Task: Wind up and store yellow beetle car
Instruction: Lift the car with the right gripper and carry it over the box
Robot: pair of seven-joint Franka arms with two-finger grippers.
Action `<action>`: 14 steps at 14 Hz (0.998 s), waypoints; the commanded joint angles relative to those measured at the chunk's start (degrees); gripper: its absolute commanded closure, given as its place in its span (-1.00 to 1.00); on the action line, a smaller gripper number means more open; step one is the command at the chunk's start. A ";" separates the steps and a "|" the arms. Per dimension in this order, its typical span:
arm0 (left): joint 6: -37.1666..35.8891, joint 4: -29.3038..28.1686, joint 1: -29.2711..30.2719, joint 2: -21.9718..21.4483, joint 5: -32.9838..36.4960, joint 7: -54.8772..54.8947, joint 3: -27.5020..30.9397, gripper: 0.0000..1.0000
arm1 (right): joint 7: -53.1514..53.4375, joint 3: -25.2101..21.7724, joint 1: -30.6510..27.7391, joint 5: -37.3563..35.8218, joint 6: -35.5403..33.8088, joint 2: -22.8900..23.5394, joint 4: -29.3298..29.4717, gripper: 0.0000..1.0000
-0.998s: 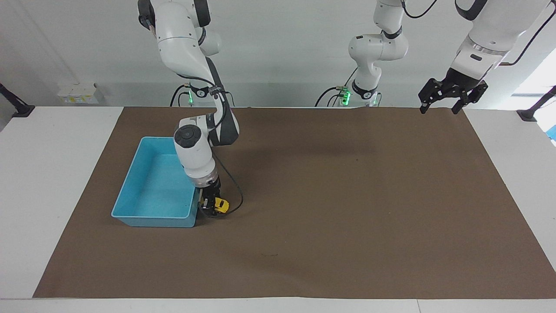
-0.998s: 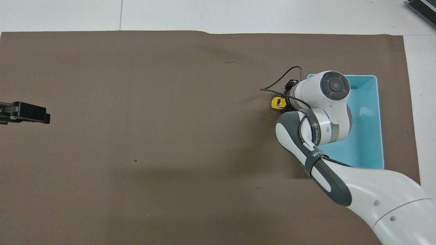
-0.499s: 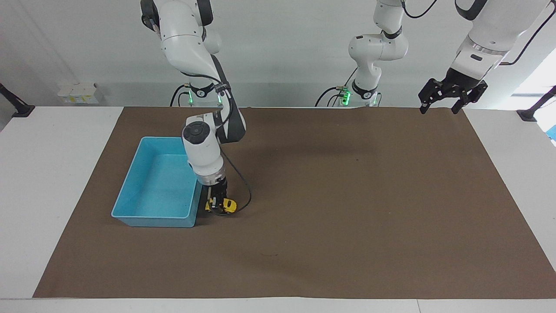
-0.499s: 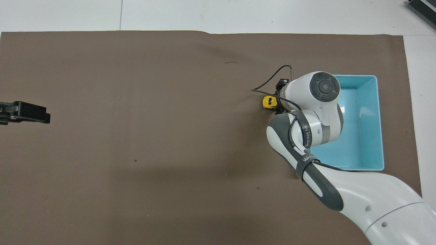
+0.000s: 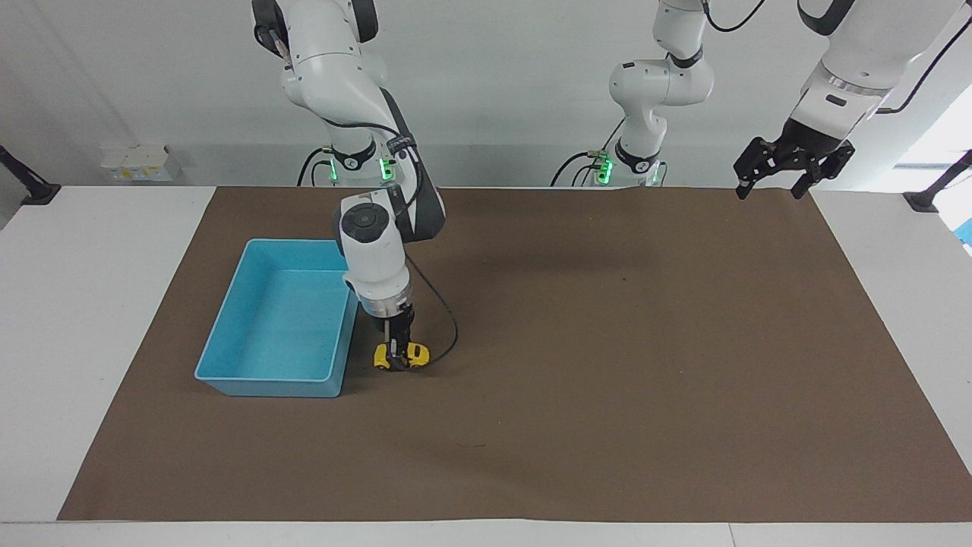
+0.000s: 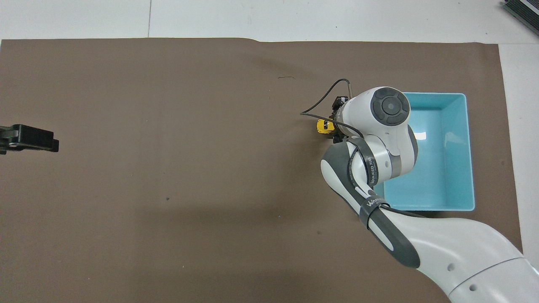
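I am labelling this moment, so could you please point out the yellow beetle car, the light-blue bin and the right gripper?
yellow beetle car point(image 5: 415, 354): facing view, yellow body.
light-blue bin point(image 5: 262, 386): facing view, outer wall.
right gripper point(image 5: 396, 352): facing view, between fingertips.

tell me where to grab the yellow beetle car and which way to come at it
Grip the yellow beetle car across its rounded body, one finger on each flank, coming straight down from above. It hangs just above the mat beside the light-blue bin, so only the top and sides are free. The right hand is already shut on it that way.
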 commanded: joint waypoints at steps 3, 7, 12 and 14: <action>1.22 -0.13 0.87 -0.50 0.81 -0.06 -0.55 -1.00 | -10.71 0.44 -0.48 -0.60 -5.68 -6.22 -0.17 1.00; 1.14 -0.04 0.87 -0.42 0.64 -0.41 -0.55 -1.00 | -24.51 0.36 -0.66 0.28 -9.99 -10.44 -0.08 1.00; -0.27 -0.13 0.87 -0.68 0.64 -0.58 -0.55 -1.00 | -34.80 0.36 -0.57 0.29 -15.79 -14.66 0.09 1.00; -0.27 -0.13 0.87 -0.68 0.64 -0.58 -0.55 -1.00 | -38.41 0.44 -0.48 0.29 -16.77 -15.81 0.09 1.00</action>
